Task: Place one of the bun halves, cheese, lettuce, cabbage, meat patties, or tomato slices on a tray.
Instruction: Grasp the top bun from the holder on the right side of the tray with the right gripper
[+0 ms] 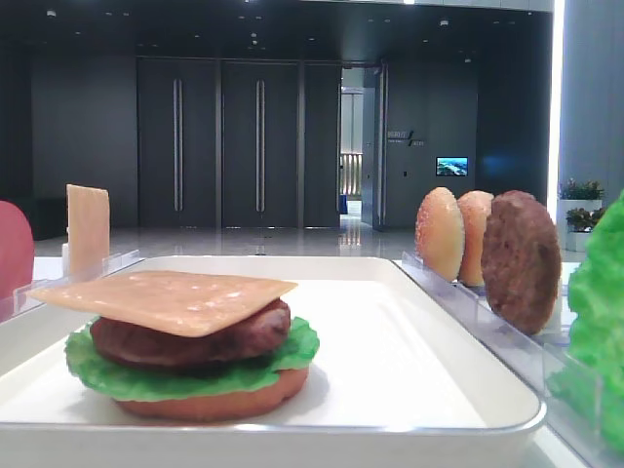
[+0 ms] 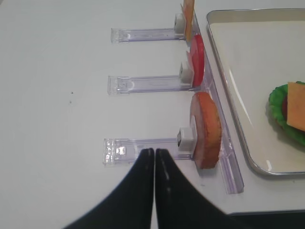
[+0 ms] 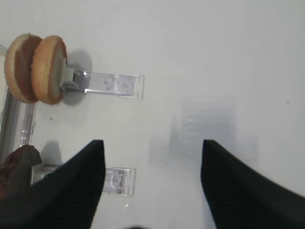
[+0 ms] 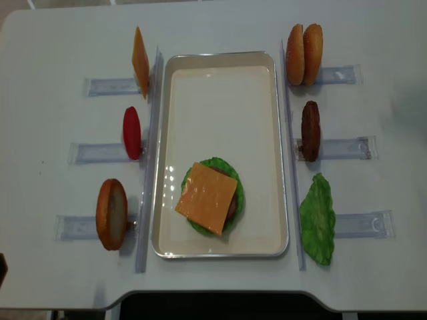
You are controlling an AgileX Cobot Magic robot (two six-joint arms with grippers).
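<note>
Across the pale grey tabletop (image 4: 213, 27), which fills the overhead view to its rounded front edge, bare surface runs broad along the back and both outer sides. Behind it, the low front view shows a dim hall with tall dark doors (image 1: 219, 141) and a polished floor. At the middle lies the large white rectangular tray (image 4: 220, 100) with its low raised rim; its far half is bare. On its near half sits a stack: flat reddish-brown bottom bun (image 1: 210, 402), ruffled green lettuce leaf (image 1: 185, 375), dark-brown meat patty (image 1: 185, 341), and a square pale-orange cheese slice (image 4: 206, 197) on top. Clear plastic slotted racks (image 4: 103, 86) flank both long sides. On the left they hold an upright cheese slice (image 4: 140, 61), a red tomato disc (image 4: 132, 133) and a tan bun half (image 4: 111, 213); on the right, two domed golden bun halves (image 4: 303, 54), a second patty (image 4: 310, 131) and another lettuce leaf (image 4: 317, 219). The left gripper (image 2: 155, 151) has its black fingers pressed together just beside the tan bun's rack. The right gripper (image 3: 152, 145) stands spread wide over bare table, holding nothing.
</note>
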